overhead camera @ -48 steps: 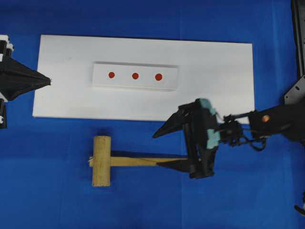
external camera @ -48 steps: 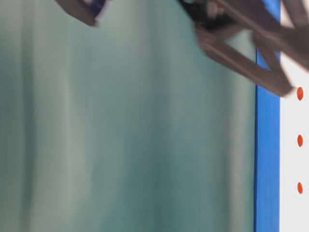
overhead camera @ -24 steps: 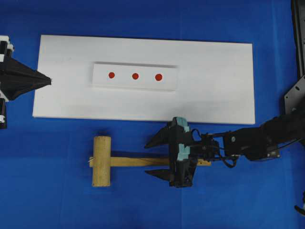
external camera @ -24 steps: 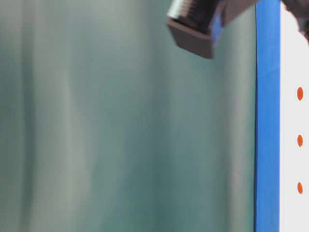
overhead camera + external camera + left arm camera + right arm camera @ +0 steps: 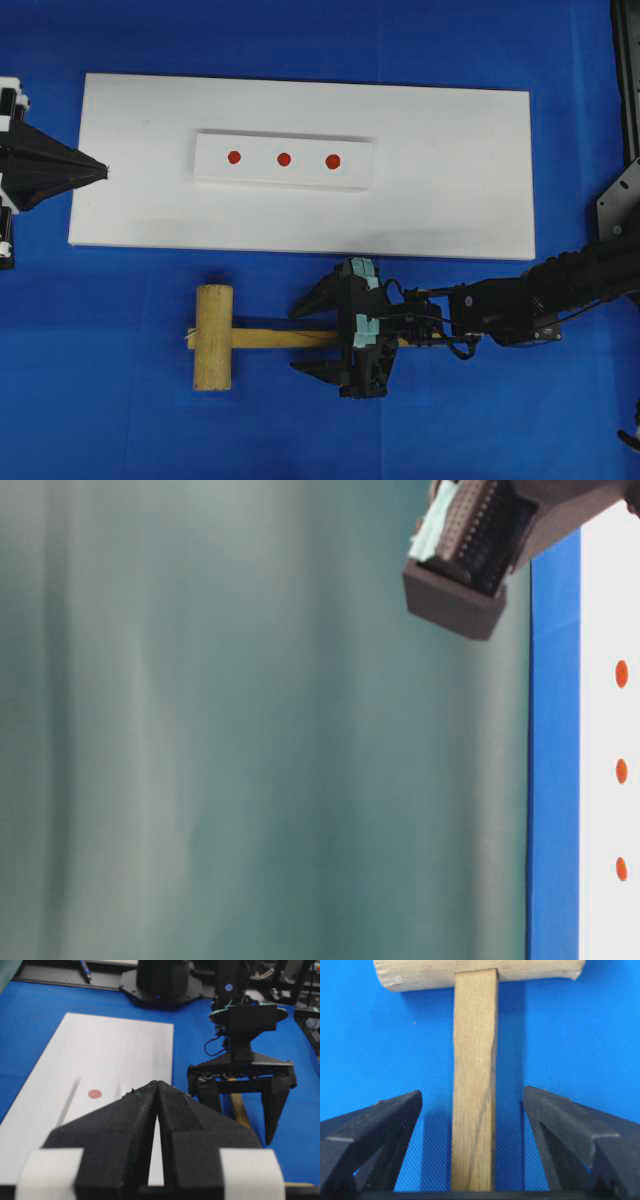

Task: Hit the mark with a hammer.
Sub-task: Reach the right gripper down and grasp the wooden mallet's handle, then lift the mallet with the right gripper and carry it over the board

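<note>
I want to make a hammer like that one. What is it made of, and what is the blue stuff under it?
The hammer looks like plain, unpainted wood: light brown, with grain lines along the handle and a chipped, rough end on the head. The blue cover under it looks like woven cloth, since fine ribbed threads show, though it could be a textured mat.

Hammer (image 5: 250, 338) on cloth (image 5: 120, 420) below the board (image 5: 450, 180), right pincer (image 5: 310, 335) straddling its handle

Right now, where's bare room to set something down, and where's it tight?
Free: white board right of the marked strip; blue cloth below and left of the hammer. Crowded: the hammer's handle, straddled by the open right claw.
</note>
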Robot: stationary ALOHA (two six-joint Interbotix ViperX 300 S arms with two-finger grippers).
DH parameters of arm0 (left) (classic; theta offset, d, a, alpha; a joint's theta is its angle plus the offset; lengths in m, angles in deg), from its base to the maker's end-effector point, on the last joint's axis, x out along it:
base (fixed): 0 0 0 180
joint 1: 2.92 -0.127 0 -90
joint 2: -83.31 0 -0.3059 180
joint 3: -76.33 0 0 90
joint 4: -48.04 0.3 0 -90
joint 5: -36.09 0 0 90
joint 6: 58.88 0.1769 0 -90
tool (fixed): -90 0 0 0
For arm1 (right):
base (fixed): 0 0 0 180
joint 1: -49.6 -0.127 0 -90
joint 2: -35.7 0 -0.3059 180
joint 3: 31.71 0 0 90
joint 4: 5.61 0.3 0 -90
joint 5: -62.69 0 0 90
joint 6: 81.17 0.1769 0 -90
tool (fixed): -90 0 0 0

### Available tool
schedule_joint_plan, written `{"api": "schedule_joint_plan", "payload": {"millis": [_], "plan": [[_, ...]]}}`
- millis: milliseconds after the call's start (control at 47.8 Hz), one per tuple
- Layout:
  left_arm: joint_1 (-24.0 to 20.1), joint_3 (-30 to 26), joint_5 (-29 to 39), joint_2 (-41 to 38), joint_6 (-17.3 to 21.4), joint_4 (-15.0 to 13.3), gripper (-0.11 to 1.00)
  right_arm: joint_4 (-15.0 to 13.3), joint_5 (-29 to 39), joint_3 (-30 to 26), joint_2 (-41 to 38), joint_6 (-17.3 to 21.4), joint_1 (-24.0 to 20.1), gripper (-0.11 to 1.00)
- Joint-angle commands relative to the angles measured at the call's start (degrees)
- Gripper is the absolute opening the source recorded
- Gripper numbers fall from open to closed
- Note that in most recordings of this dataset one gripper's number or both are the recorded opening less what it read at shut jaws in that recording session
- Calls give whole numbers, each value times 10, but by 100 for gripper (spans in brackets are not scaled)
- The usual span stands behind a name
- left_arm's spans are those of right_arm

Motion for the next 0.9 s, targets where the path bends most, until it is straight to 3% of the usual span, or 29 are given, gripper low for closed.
{"api": "schedule_joint_plan", "payload": {"millis": [0, 167, 272, 585, 878], "plan": [[-1, -5, -4, -4, -1, -1, 0, 2, 0, -13, 7, -7, -1, 78], [-1, -5, -4, -2, -1, -1, 0, 1, 25, -16, 7, -30, -1, 29], [-1, -4, -4, -1, -1, -1, 0, 1, 44, -23, 10, -36, -1, 9], [-1, -4, -4, 0, -1, -1, 0, 0, 62, -11, 82, -42, 8, 10], [-1, -4, -4, 0, -2, -1, 0, 2, 90, 17, 191, -81, 23, 10]]}}
